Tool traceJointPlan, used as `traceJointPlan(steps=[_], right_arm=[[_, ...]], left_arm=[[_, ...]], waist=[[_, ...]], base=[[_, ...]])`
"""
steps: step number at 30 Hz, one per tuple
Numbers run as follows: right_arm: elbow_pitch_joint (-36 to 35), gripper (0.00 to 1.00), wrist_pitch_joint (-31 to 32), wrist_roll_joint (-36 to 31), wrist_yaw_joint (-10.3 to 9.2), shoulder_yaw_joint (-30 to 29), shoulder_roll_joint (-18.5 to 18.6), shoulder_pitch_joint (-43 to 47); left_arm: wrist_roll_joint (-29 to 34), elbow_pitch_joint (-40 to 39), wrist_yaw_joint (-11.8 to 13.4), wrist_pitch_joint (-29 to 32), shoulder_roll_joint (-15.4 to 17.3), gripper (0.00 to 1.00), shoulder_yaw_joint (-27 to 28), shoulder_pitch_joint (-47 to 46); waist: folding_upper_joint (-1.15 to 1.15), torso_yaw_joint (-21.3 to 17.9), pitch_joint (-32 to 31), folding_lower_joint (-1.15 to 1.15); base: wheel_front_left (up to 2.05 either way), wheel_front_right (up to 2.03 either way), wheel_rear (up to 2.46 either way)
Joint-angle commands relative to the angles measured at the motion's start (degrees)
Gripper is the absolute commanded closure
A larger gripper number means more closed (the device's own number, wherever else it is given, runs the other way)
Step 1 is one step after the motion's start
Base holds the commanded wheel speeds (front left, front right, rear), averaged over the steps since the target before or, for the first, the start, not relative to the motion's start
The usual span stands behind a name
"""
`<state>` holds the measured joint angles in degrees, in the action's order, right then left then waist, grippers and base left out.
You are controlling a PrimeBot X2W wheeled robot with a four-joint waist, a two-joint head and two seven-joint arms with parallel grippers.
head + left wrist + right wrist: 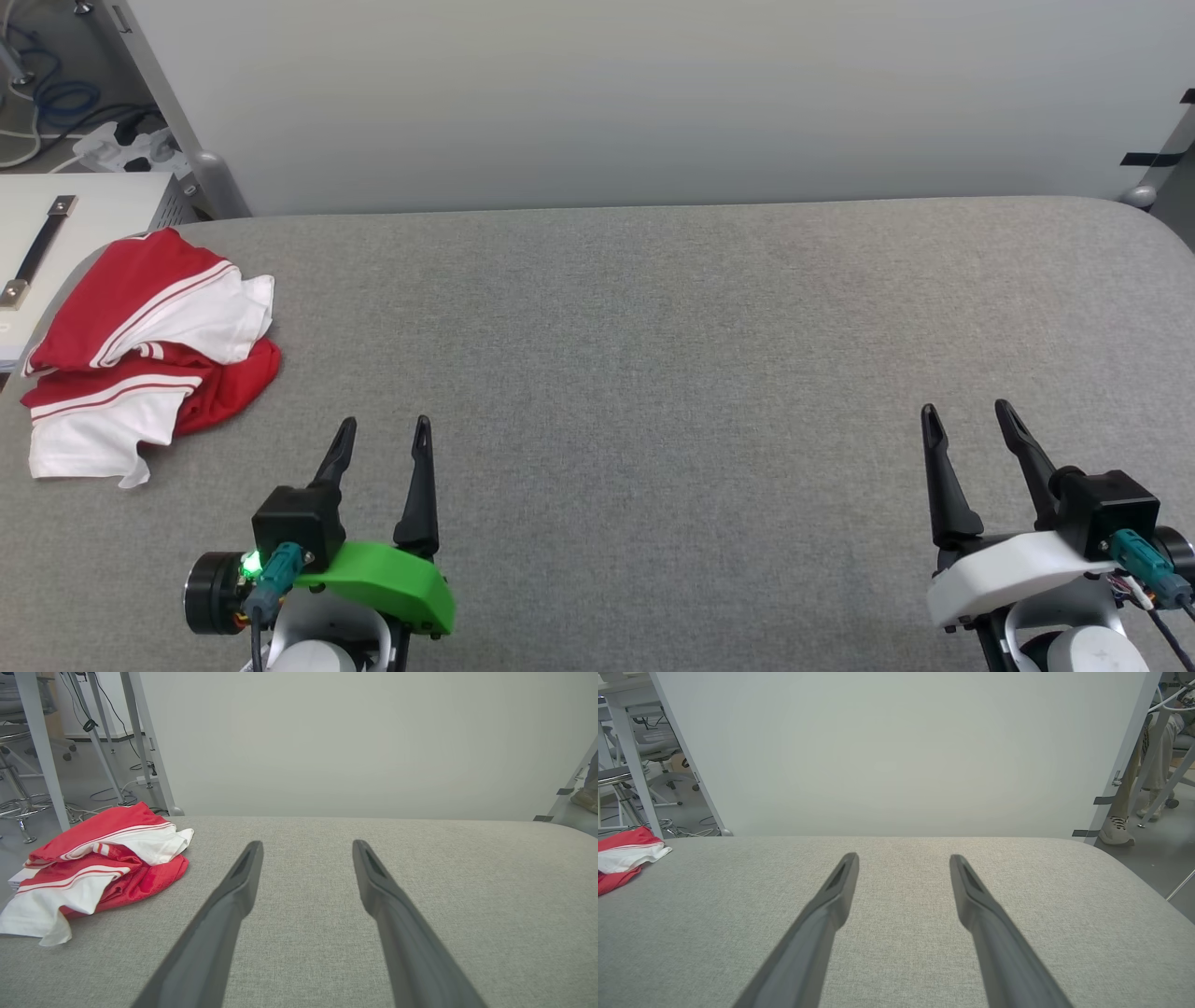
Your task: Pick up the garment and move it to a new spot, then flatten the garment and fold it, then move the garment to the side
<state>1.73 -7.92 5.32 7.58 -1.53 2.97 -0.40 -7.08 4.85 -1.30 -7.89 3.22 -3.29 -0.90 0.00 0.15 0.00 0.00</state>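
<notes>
Jaws wide, empty; garment [149,355] bunched, inner folds hidden.

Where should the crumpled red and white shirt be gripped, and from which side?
Probably the bunched red fold on the garment's near right, taken from above by the open left gripper, which is closest. That fold stands raised; the white sleeve lies flat near the table edge.

The crumpled garment [140,355] lies at the grey fabric table [653,373]'s left edge.
</notes>
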Motion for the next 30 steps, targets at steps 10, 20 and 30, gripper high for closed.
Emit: traceJointPlan(steps=[10, 20, 30], right_arm=[[0.52, 0.00, -1.76, 0.60, -0.06, -0.12, -0.06, 0.32], [0.98, 0.00, -3.16, 0.95, -0.06, -0.51, -0.07, -0.15], [1.19, 0.00, -4.32, 0.90, -0.07, -0.10, -0.08, 0.07]], left_arm=[[-1.57, 0.91, -0.48, -1.71, -0.22, 0.00, -0.74, 0.90], [-2.93, 1.80, -0.75, -3.12, -0.25, 0.00, -1.28, 0.46], [-4.09, 2.56, -0.74, -4.31, -0.28, 0.00, -1.69, 0.00]], waist=[[0.00, 0.09, 0.51, 0.00], [0.00, 0.22, 1.49, 0.00], [0.00, 3.80, 1.93, 0.00]], base=[[0.00, 0.00, 0.00], [0.00, 0.00, 0.00], [0.00, 0.00, 0.00]])
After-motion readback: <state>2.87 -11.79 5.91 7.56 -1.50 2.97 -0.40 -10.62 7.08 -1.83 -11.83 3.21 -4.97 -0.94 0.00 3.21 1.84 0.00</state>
